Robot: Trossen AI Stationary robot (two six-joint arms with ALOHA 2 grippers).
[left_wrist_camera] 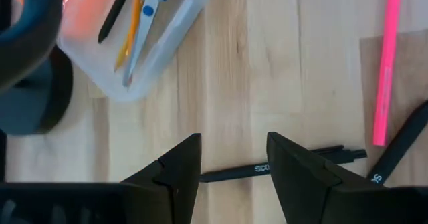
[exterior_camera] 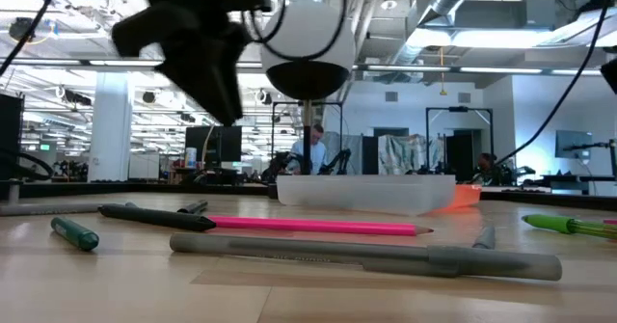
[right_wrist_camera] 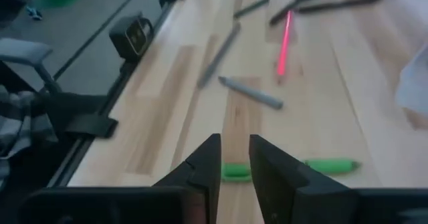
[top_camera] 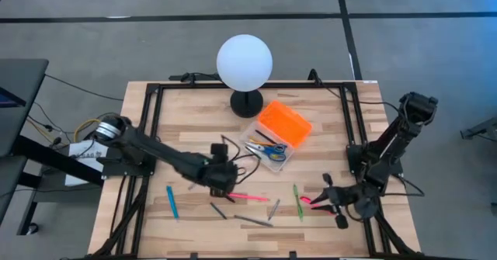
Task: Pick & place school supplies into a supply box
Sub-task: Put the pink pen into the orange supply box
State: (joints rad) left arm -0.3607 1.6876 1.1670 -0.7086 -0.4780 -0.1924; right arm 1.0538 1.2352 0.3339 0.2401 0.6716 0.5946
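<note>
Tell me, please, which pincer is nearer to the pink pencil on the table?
Left. The left pincer hangs open above the table near the blunt end of the pink pencil. The right pincer sits farther off, past the green marker, near the table's right edge.

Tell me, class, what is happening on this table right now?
Two robot arms are tidying pens into the clear supply box, which already holds scissors. The left gripper hovers open over a black pen beside the pink pencil. The right gripper is poised above a green marker, its fingers narrowly apart. Neither holds anything; several pens lie loose on the table.
</note>
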